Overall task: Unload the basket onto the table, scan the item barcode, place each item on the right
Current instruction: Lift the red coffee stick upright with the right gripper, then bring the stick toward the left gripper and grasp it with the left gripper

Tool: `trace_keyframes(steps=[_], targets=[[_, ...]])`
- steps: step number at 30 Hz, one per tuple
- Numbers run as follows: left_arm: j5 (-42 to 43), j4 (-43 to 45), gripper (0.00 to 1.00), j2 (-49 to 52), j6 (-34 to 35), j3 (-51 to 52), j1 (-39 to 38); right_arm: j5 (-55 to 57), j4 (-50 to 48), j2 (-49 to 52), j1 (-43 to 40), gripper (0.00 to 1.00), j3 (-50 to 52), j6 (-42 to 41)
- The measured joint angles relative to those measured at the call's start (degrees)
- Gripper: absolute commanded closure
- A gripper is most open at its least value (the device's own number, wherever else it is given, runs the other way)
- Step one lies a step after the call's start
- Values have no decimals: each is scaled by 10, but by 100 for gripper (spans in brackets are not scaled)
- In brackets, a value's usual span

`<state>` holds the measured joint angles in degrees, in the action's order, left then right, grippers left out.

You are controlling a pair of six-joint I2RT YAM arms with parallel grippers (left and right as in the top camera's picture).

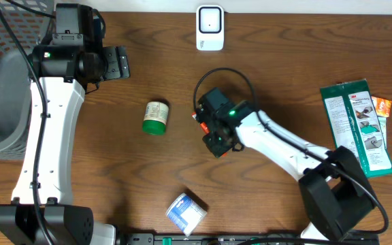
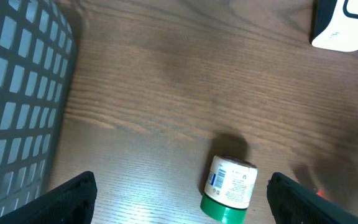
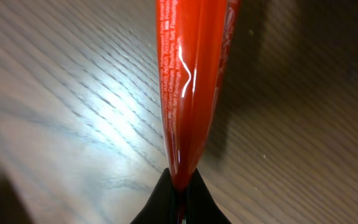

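The red packet (image 3: 191, 81) is pinched by its lower edge in the right gripper (image 3: 180, 186), whose dark fingers are squeezed shut on it so that no gap shows between them. In the right wrist view the packet is thin and glossy with fine print along one side, and it stretches away from the fingertips over the wood-grain table (image 1: 284, 68), throwing a shadow to one side; whether it touches the wood cannot be told. From overhead only a sliver of red shows at the gripper's edge, near the middle of the table and well apart from the white scanner (image 1: 209, 27) standing at the far edge. Just beside this arm lies a green-capped bottle (image 1: 156, 117) on its side. The left gripper (image 2: 182, 199) hangs over the table's far left part with its fingers spread wide and nothing between them. A grey basket (image 1: 2, 82) sits at the left edge. A blue-and-white box (image 1: 186, 212) lies near the front edge, and a green package (image 1: 357, 126) rests on the right with an orange packet (image 1: 382, 107) touching it.
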<state>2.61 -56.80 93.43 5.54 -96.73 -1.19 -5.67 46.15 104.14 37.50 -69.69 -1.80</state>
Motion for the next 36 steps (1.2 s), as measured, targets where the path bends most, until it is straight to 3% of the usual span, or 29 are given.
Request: trace_keyframes(steps=[8,14,21,22,24,25,27,28,36], targets=[[0,0,12,0,0,0,0,-194,-10,-14,-85,99,0,40],[16,10,12,0,0,0,0,-268,-15,-14,-121,99,0,54],[144,-4,11,0,0,0,0,-381,-63,-14,-163,99,0,59],[174,-4,3,0,0,0,0,-400,-77,-14,-169,99,0,59],[231,-4,3,0,-1,0,0,-437,-110,-14,-178,99,0,56],[259,-3,4,0,1,0,0,-449,-123,-14,-180,99,0,52],[317,0,20,0,4,0,0,-472,-155,-14,-183,99,0,34],[348,2,22,0,-1,0,0,-481,-173,-14,-183,99,0,21],[429,16,26,0,2,0,-8,-565,-360,-14,-183,99,0,-102]])
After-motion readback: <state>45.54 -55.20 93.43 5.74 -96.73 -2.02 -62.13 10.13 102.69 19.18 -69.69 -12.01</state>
